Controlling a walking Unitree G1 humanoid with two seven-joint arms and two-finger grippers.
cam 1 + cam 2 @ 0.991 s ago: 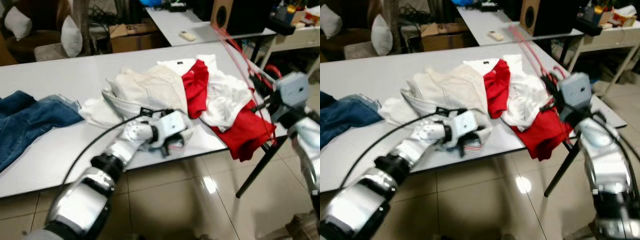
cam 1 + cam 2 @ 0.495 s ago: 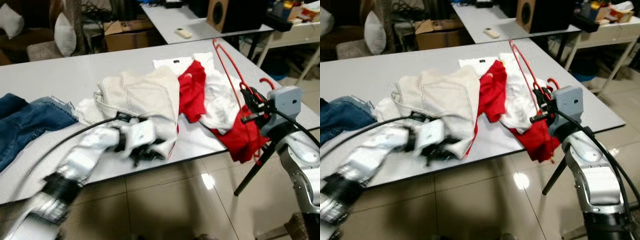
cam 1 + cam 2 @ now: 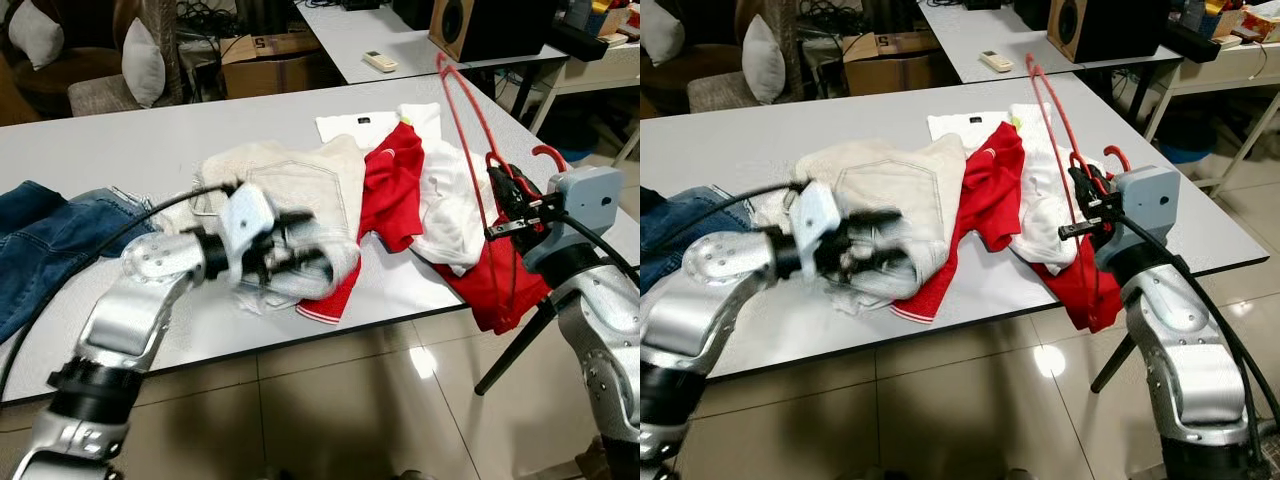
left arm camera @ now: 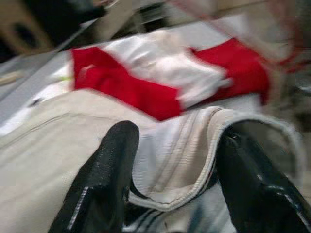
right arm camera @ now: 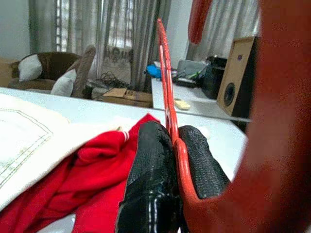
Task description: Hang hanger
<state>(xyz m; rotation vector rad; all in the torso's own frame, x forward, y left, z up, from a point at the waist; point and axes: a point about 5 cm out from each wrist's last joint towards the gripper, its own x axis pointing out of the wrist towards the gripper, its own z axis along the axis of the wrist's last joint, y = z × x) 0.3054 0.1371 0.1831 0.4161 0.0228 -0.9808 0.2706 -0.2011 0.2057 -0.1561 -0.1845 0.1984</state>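
Over at the right edge of the white desk (image 3: 120,150), the red hanger (image 3: 1058,140) is clamped between the two black fingers (image 5: 150,179) of the right hand (image 3: 1087,205), its thin wire rising up and back over the clothes while its hook (image 3: 540,153) curls just above the wrist housing. From the right wrist camera the wire is seen pinched tight between both pads, with the hook looming large and blurred in the foreground. Below that hand a red garment (image 3: 500,285) is draped over the desk edge, and a white garment (image 3: 450,200) is spread just beside it.

At the front middle of the desk, the left hand (image 3: 305,255) is blurred, and its fingers (image 4: 104,184) are spread apart around a fold of the cream-coloured trousers (image 3: 300,185); a hemmed edge of pale cloth is seen lying between them, so the grasp is loose rather than clenched. A red shirt (image 3: 390,190) is laid against the trousers on their right side. Blue jeans (image 3: 45,235) are left at the far left of the desk. Behind, a second desk (image 3: 390,40) carries a remote control (image 3: 381,61) and a speaker (image 3: 490,25).
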